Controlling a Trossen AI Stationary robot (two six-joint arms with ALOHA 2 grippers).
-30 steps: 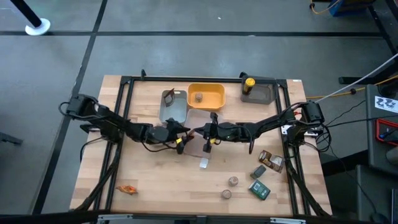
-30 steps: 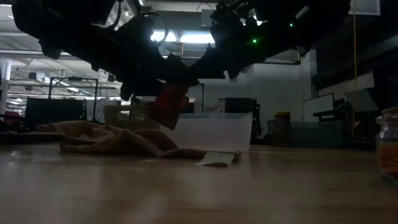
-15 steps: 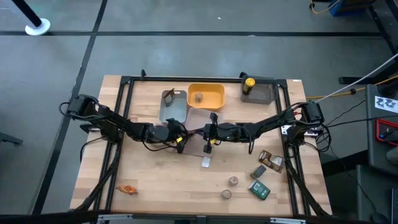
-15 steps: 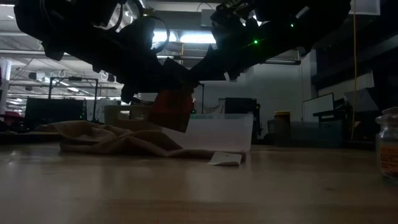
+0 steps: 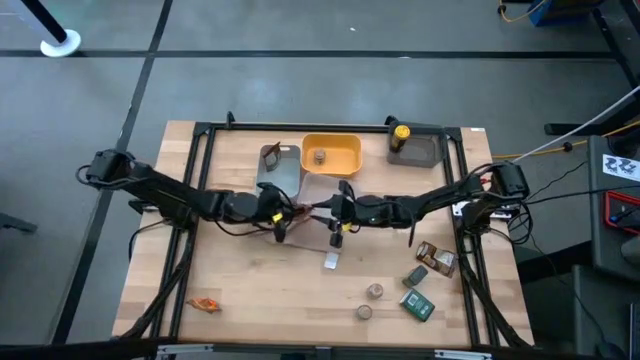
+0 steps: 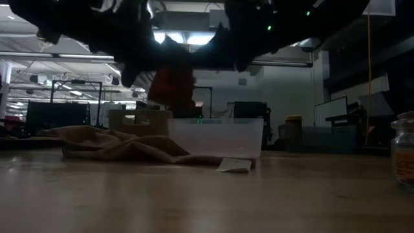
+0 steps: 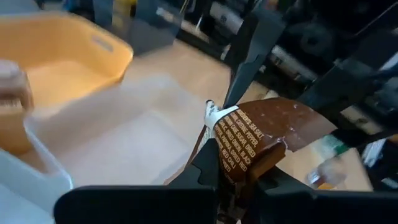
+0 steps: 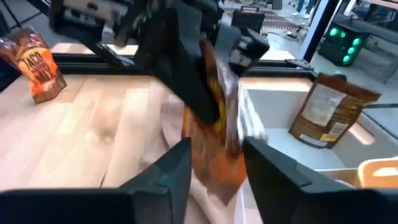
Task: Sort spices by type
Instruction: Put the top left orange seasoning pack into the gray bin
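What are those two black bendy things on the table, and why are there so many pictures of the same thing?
Those are two robot arms. Each ends in a gripper, a two-fingered hand. Four cameras look at once: one from above, one level with the table, and one on each wrist.

From above you see a wooden table with a yellow tray, a grey tray and a clear tray. Small spice boxes and jars lie near the right arm.

The arms meet in the middle. The left gripper is shut on a brown spice packet. The right gripper, fingers apart, is right beside that packet.
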